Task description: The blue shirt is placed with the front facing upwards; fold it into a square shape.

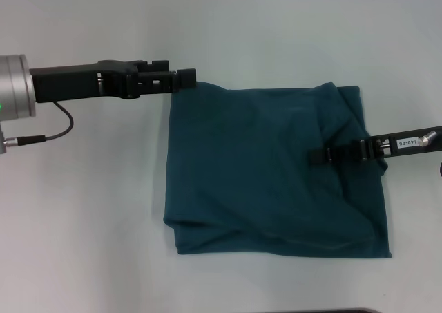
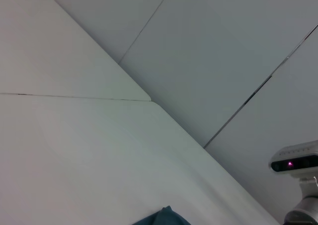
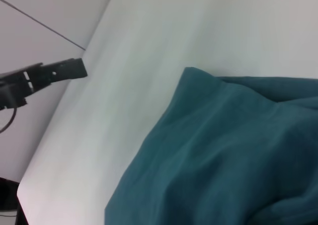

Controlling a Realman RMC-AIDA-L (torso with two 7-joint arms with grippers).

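Our left tool (image 1: 186,79) sits at the far left corner of the blue shirt (image 1: 262,168); it is open and grips nothing. The shirt lies folded into a rough square on the white desk (image 1: 83,216). Our right tool (image 1: 316,157) rests over its right half, grip unclear.

White table (image 1: 83,223), grey wall panels (image 2: 223,46).

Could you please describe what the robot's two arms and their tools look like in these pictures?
The left arm has a silver cylindrical segment with a black cable looping beneath it, leading to a boxy black link and the black left tool. The right arm is slimmer: a black link carrying a small white label with dark print and a silver fitting, ending in the narrow black right tool. Both tools are matte black and angular.
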